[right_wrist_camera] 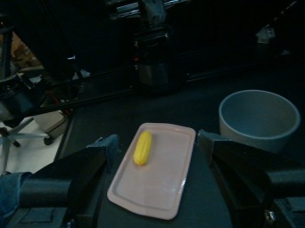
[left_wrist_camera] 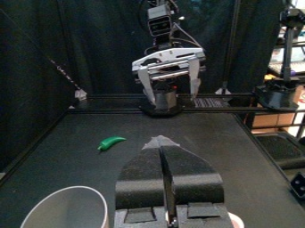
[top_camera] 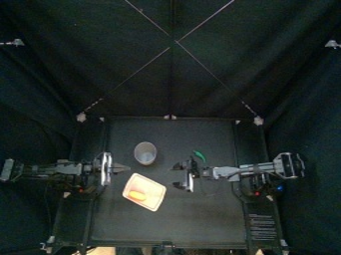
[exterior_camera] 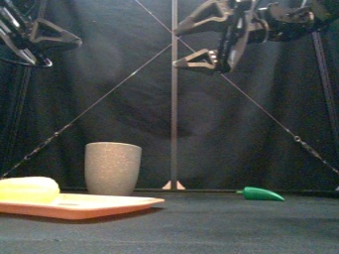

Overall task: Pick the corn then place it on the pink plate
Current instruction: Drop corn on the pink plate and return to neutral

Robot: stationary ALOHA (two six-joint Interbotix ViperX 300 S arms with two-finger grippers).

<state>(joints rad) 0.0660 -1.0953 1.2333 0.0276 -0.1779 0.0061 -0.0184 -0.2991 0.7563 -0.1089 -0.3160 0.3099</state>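
Observation:
The yellow corn (exterior_camera: 27,189) lies on the flat pink plate (exterior_camera: 99,205) at the front left of the table; in the right wrist view the corn (right_wrist_camera: 143,148) rests lengthwise on the plate (right_wrist_camera: 161,178). My right gripper (right_wrist_camera: 155,142) hangs open and empty, high above the table (exterior_camera: 205,42) and to the right of the plate (top_camera: 186,177). My left gripper (left_wrist_camera: 163,183) is shut on nothing and rests at the left (top_camera: 107,171), also raised off the table.
A tall grey speckled cup (exterior_camera: 113,167) stands behind the plate, left of centre (top_camera: 144,151). A green toy vegetable (exterior_camera: 261,193) lies on the table to the right (top_camera: 198,155).

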